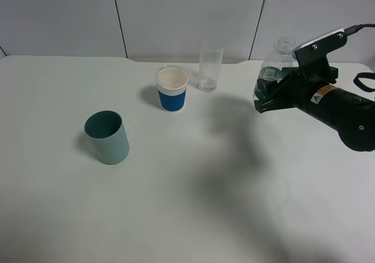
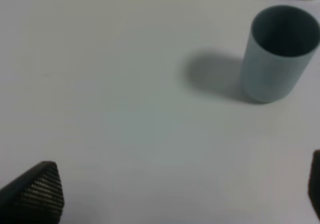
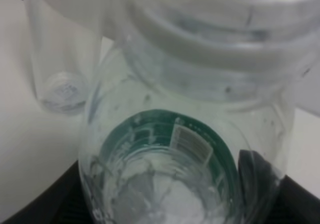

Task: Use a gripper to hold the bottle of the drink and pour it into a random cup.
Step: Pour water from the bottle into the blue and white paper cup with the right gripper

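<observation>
While the right claw sits clamped round the lower body of the bottle of the drink, the grasp looks done and the carry is the step in hand. The bottle is roughly upright at the far right of the tabletop, to the right of the clear glass; whether its base is off the surface, I can't tell. The left claw hangs with fingers wide apart, holding nothing, the green cup ahead of it. Next, by my reckoning: bring the bottle's mouth across above a cup, the glass or the blue cup being nearest, then tip slowly, mouth centred over the rim.
</observation>
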